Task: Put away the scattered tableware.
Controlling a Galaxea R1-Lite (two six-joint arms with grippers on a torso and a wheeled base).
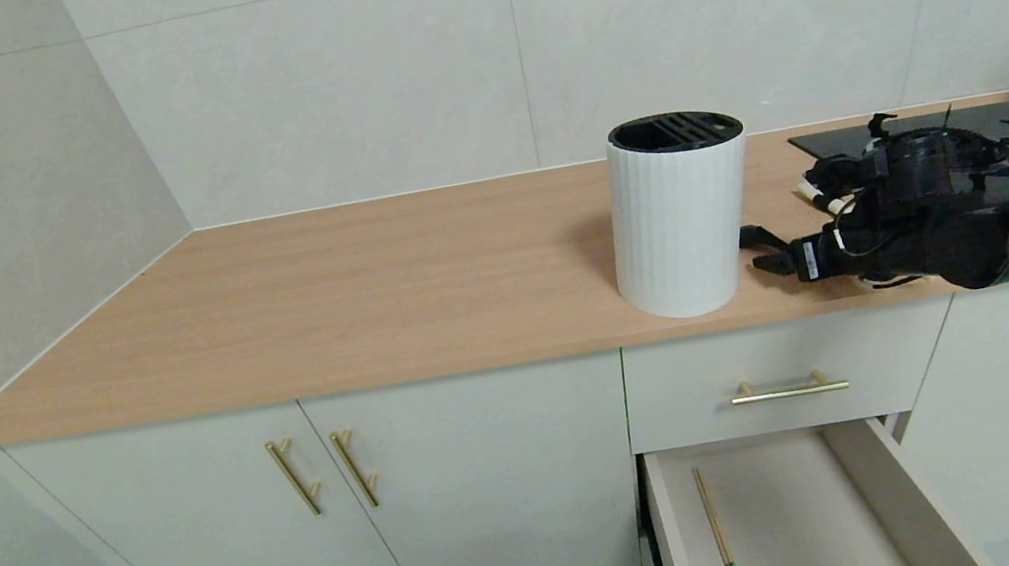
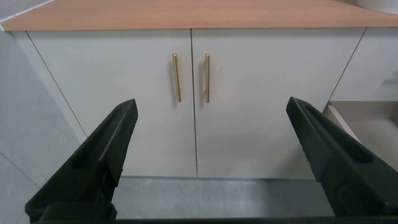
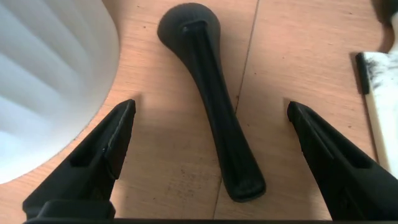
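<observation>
A black utensil (image 3: 211, 106), shaped like a spoon with a rounded end and a long handle, lies flat on the wooden desk (image 1: 363, 285). It is just beside the foot of a white ribbed holder (image 1: 678, 215) which stands upright and has a black slotted top. The right hand (image 1: 762, 249) is low over the desk next to this holder. Its two fingers (image 3: 109, 146) are spread wide, one on each side of the utensil, and they do not touch it, so this hand holds nothing. At the edge of the right wrist view lies a pale object with a dark border (image 3: 372, 106), near the utensil; I cannot tell what it is. Behind the right arm there is a black cooktop (image 1: 846, 138) set in the desk. Under the desk, below the holder, a drawer (image 1: 860, 480) stands pulled out, and one thin chopstick with a green end (image 1: 716, 533) lies inside it. The left hand (image 2: 211, 104) is lower, in front of the white cabinet doors (image 2: 124, 93) with gold handles (image 2: 176, 77); it is also wide open and carries nothing.
</observation>
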